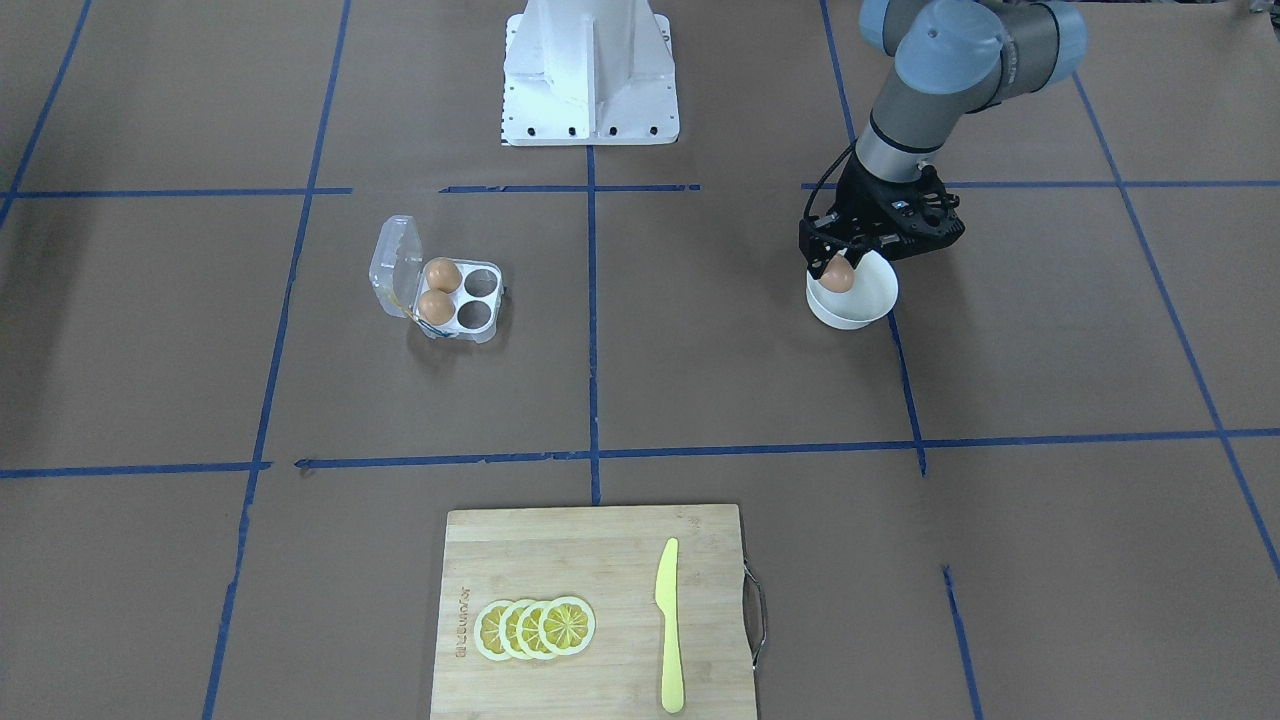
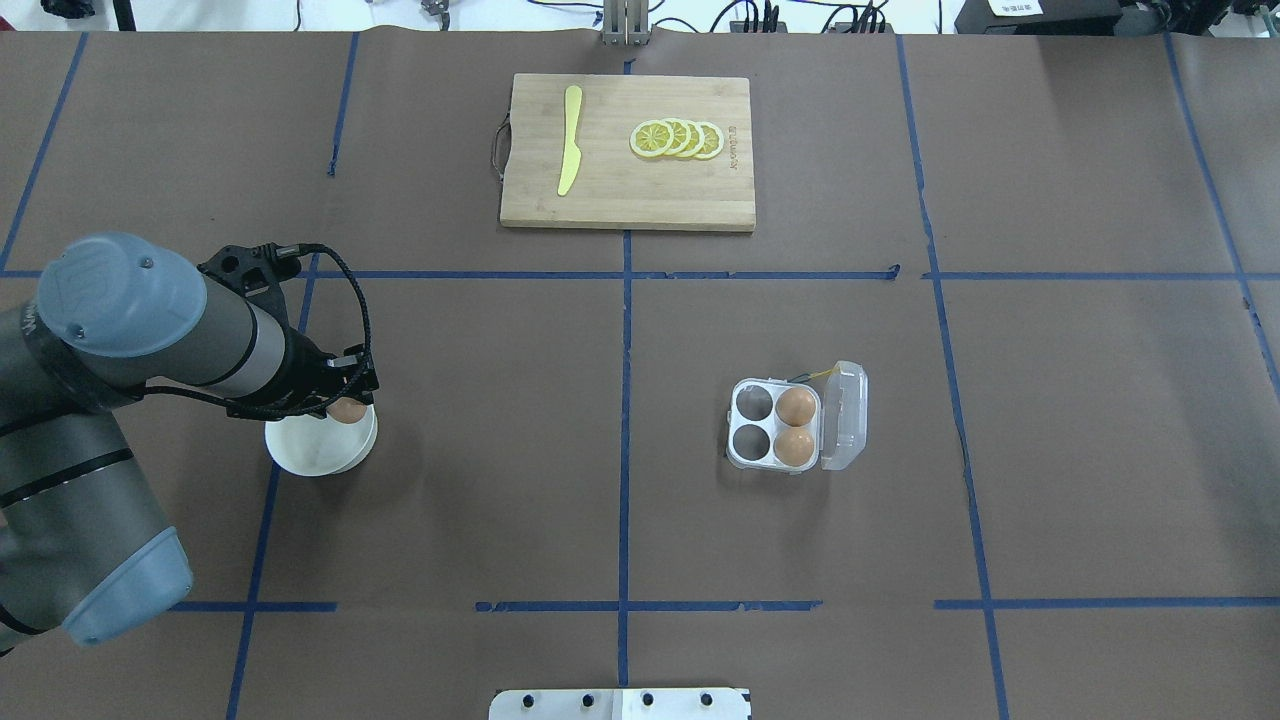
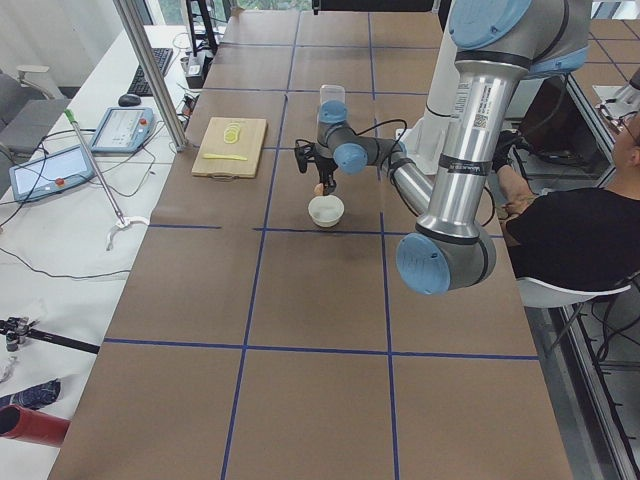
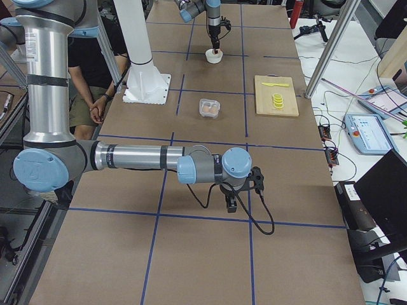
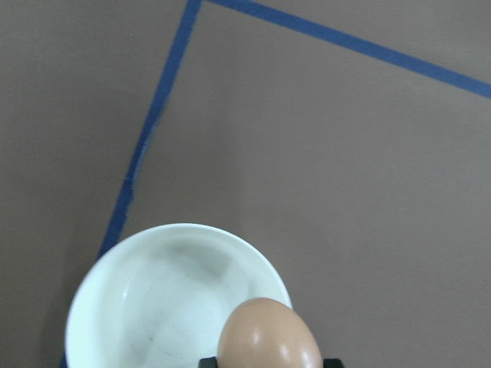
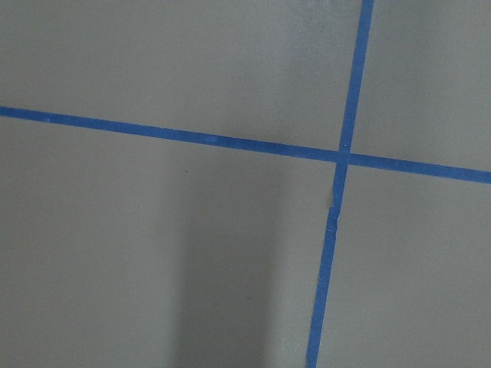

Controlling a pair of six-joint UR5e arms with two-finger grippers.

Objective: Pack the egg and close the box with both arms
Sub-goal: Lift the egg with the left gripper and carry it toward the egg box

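My left gripper (image 1: 838, 268) is shut on an orange-brown egg (image 1: 838, 276) and holds it just above the round white bowl (image 1: 872, 308). The left wrist view shows the egg (image 5: 268, 334) between the fingertips, over the bowl's rim (image 5: 100, 276). The clear box (image 1: 480, 300) stands open on the table, lid (image 1: 392, 262) up, with two eggs (image 1: 442, 274) in the cups beside the lid and two cups empty. My right gripper (image 4: 232, 204) shows only in the exterior right view, low over bare table far from the box; I cannot tell whether it is open or shut.
A wooden cutting board (image 1: 560, 560) with lemon slices (image 1: 535, 628) and a yellow knife (image 1: 668, 625) lies at the table's far side from the robot. The white pedestal (image 1: 590, 70) stands at the robot's base. Blue tape lines cross the brown table.
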